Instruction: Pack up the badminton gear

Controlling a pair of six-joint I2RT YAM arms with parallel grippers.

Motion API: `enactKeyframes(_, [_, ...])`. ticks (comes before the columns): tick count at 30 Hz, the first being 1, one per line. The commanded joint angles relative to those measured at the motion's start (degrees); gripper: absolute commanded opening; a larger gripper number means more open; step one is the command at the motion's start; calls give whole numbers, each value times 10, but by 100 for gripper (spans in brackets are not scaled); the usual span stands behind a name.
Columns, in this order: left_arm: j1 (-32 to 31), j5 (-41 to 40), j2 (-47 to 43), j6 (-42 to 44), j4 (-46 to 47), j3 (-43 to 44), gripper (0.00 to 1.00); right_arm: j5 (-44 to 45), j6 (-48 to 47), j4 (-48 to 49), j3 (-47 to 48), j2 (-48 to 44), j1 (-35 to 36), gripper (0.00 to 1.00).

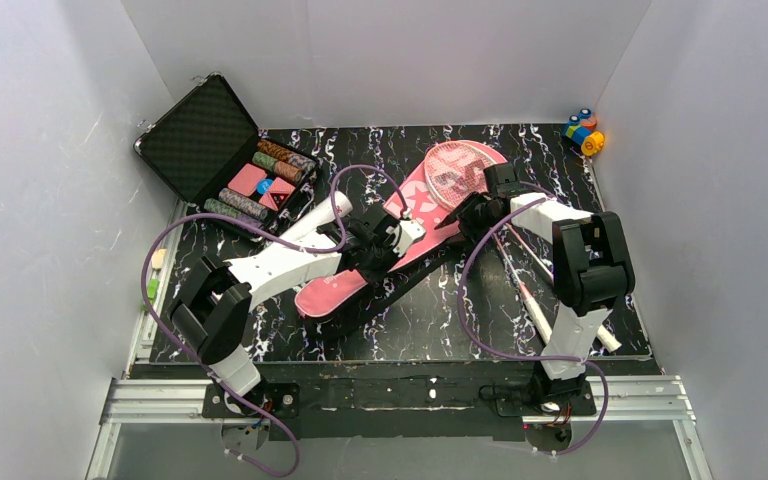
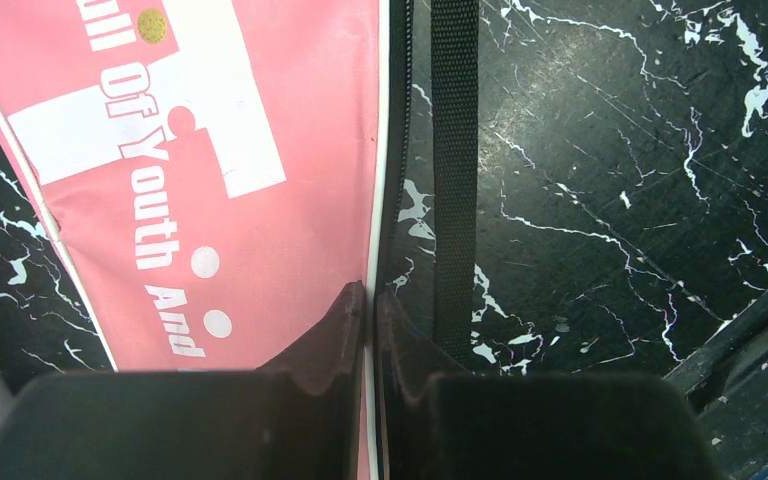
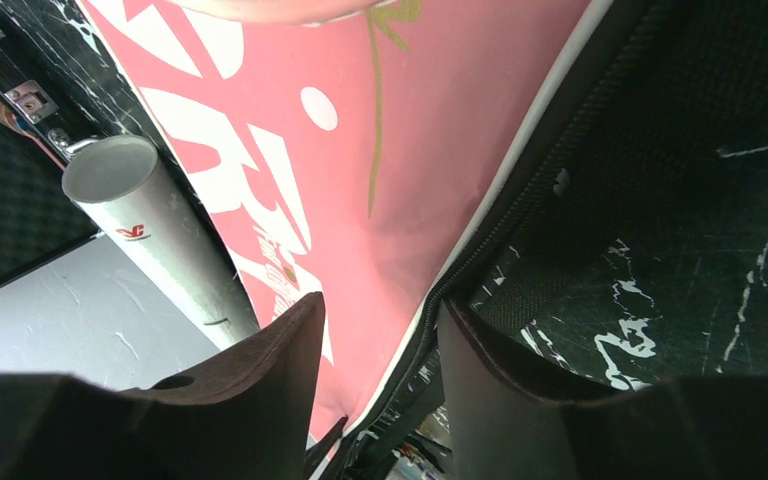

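Observation:
A pink racket-shaped bag (image 1: 345, 285) lies slantwise across the black marbled table. A pink-framed racket's head (image 1: 457, 168) shows at the bag's far end. My left gripper (image 1: 380, 240) (image 2: 372, 292) is shut on the bag's (image 2: 260, 200) white-piped edge, beside a black strap (image 2: 455, 150). My right gripper (image 1: 472, 208) (image 3: 380, 305) is open, its fingers on either side of the bag's (image 3: 410, 180) zipped edge. A second racket (image 1: 535, 300) with a white handle lies to the right. The white cardboard tube (image 1: 320, 215) (image 3: 155, 225) rests along the bag's left side.
An open black hard case (image 1: 225, 150) with striped chips stands at the back left, close to the tube. A small colourful toy (image 1: 585, 130) sits in the back right corner. White walls close in on three sides. Purple cables loop over both arms.

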Motion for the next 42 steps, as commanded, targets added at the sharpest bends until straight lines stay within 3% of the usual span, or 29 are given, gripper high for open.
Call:
enactKeyframes(1, [-7,13,-22,-1,-4,7,0,-16,7,27,21,-10,4,52])
enactKeyframes(19, [-10,-3,-17,2,-10,16,0,-7,12,55,-27,12,36,50])
enactKeyframes(24, [-10,-1,-17,0,-10,17,0,8,20,67,-33,8,38,40])
enactKeyframes(28, [-10,0,-19,0,-11,19,1,32,26,75,-30,3,53,39])
enactKeyframes(30, [-10,1,-17,1,-13,22,2,41,31,88,-34,1,61,33])
enactKeyframes(32, [-10,3,-15,1,-17,24,10,42,34,96,-37,-1,66,18])
enactKeyframes(34, [-10,5,-14,4,-22,27,24,50,34,93,-37,-10,70,2])
enactKeyframes(36, [-10,5,-14,7,-23,27,58,58,29,88,-39,-24,72,1])
enactKeyframes(38, [-11,2,-16,8,-23,31,72,62,26,81,-42,-35,72,1])
enactKeyframes(42, [-11,6,-11,-1,-24,52,84,64,26,77,-47,-52,72,1])
